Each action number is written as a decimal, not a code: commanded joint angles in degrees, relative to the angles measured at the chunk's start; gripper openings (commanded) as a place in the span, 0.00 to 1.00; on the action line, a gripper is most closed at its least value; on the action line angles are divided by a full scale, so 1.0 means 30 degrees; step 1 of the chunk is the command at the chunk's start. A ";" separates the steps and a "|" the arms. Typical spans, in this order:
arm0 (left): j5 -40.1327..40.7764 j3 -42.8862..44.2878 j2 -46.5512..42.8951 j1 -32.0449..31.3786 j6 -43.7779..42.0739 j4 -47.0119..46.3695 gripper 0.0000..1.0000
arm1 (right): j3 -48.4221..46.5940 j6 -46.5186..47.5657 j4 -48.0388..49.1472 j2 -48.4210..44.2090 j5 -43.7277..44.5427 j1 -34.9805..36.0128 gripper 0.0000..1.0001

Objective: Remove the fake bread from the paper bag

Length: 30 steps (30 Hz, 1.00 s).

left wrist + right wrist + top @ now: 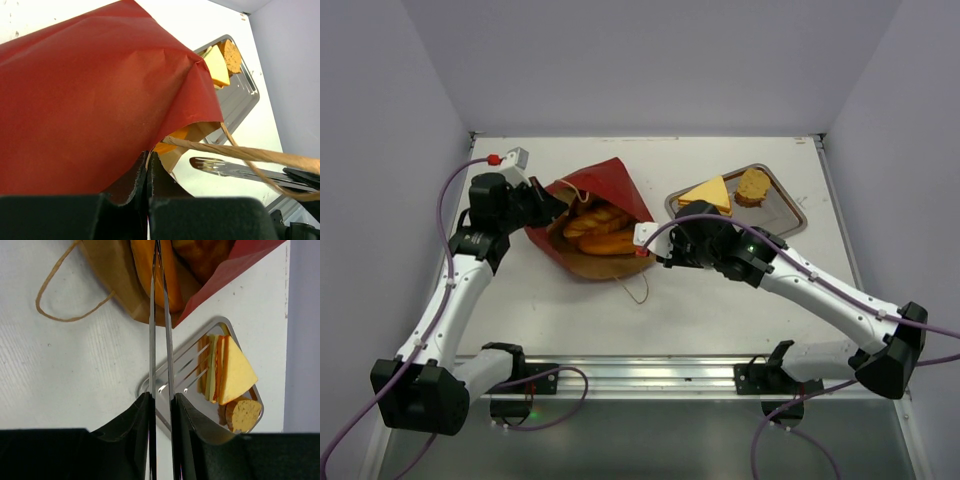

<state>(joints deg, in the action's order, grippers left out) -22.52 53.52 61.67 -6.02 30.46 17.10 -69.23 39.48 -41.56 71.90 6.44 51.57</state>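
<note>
L arm: base at near-left corner of the table, forearm runs up along the left edge, wrist bent in toward the centre. Left gripper is pinched fully closed on the rim of the paper bag, at the mouth's left side; the left wrist view shows red paper caught between the fingers, w/ the flap standing up over them.

R arm: base at near-right corner, stretched low and diagonal across the table toward the centre, wrist roughly level. Right gripper is squeezing the two arms of a pair of tongs, jaws narrow, one finger on each arm. The tongs reach into the bag mouth; the blades sit either side of an orange roll. Can't tell whether they actually press it.

Bag lies on its side, left of centre, nearer the far edge, mouth facing the near-right, brown inside showing. Several orange-golden rolls are inside it, plus a darker loaf beside them. One string handle trails out onto the table on the near side.

Tray sits toward the far-right part of the table, just beside the bag's right side. On it: a sandwich, yellow top, and a round slice, touching or nearly so.
</note>
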 commanded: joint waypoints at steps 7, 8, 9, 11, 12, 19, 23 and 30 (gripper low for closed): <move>0.0008 -0.0056 -0.0077 0.0044 -0.0015 -0.0721 0.00 | 0.0344 -0.0153 0.0523 0.0789 -0.0211 -0.0228 0.00; -0.0079 -0.0027 -0.0107 0.0044 -0.0132 -0.0663 0.00 | 0.0198 -0.0212 0.0553 0.0848 -0.0531 -0.0228 0.00; -0.0138 -0.0026 -0.0107 0.0044 -0.0162 -0.0546 0.00 | -0.0181 -0.0212 0.0495 0.0906 -0.0708 -0.0228 0.00; -0.0197 -0.0026 -0.0137 0.0044 -0.0250 -0.0486 0.00 | -0.0593 -0.0096 0.0144 0.1227 -0.1060 -0.0199 0.05; -0.0226 -0.0026 -0.0137 0.0044 -0.0250 -0.0486 0.00 | -0.0914 -0.0037 0.0027 0.1258 -0.1120 -0.0198 0.08; -0.0343 -0.0026 -0.0107 0.0044 -0.0133 -0.0486 0.00 | -0.1503 0.0403 -0.0151 0.1844 -0.0887 0.0328 0.27; -0.0373 -0.0055 -0.0137 0.0044 -0.0133 -0.0486 0.00 | -0.1532 0.0461 0.0200 0.2370 -0.0097 0.0709 0.32; -0.0402 -0.0056 -0.0166 0.0044 -0.0133 -0.0486 0.00 | -0.1854 0.0549 0.0669 0.3133 0.1309 0.1120 0.40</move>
<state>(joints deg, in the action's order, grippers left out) -22.81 53.52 62.11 -6.02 30.41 17.02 -71.68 40.34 -42.28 81.10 7.09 54.43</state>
